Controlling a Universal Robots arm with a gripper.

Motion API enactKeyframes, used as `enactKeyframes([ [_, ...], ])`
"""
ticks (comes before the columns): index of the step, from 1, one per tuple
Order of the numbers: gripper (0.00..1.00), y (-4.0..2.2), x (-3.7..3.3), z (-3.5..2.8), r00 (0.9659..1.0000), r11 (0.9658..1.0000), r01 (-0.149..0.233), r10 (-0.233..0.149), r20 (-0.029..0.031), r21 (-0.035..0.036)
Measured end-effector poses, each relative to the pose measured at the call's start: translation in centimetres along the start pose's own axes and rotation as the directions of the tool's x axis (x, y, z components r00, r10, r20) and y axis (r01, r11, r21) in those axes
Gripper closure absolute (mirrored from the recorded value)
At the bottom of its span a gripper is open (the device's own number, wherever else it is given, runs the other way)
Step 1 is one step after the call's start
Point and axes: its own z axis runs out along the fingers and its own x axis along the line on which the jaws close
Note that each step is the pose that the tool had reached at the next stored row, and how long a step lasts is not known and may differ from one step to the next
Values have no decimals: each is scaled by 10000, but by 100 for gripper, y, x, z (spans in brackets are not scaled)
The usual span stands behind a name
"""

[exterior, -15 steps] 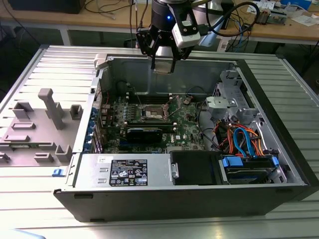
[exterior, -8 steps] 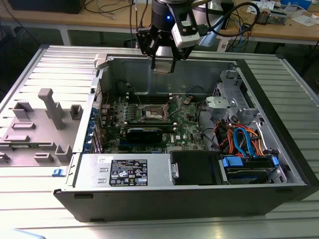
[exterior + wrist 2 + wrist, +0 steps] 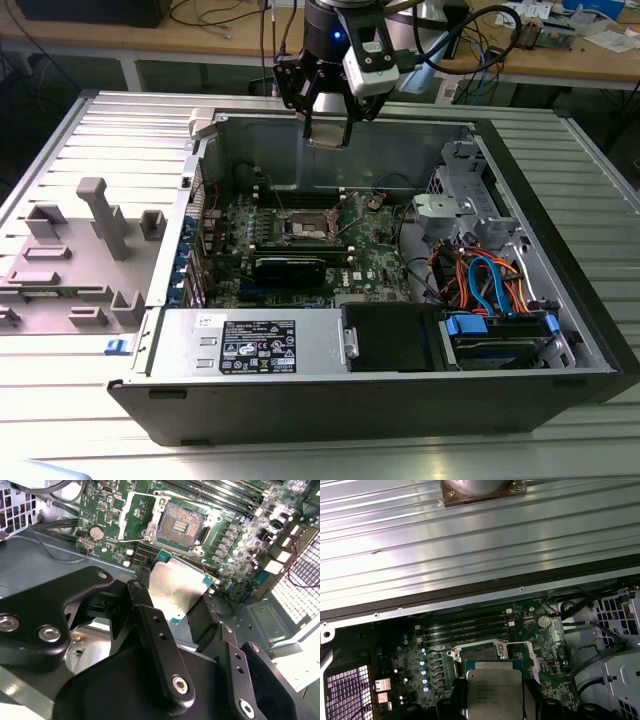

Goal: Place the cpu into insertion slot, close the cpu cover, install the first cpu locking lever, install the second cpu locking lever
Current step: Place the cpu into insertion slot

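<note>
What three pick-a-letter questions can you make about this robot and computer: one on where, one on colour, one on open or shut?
1. Where is the cpu?
A. In the insertion slot
B. Held in the end effector
C. On the floor

2. What colour is the circuit board around the slot?
A. Red
B. White
C. Green

3. How is the cpu cover?
A. Swung open
B. Shut over the slot
C. Taken away

Answers:
1 B: the chip sits clamped in the end effector above the board.
2 C: green shows all round the socket.
3 A: the frame stands lifted beside the bare socket.
</note>
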Motion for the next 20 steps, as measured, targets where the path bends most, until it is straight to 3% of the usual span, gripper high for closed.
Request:
enactKeyframes([
  [20,45,0,0,0,9990,9990,-443,443,39,-9],
])
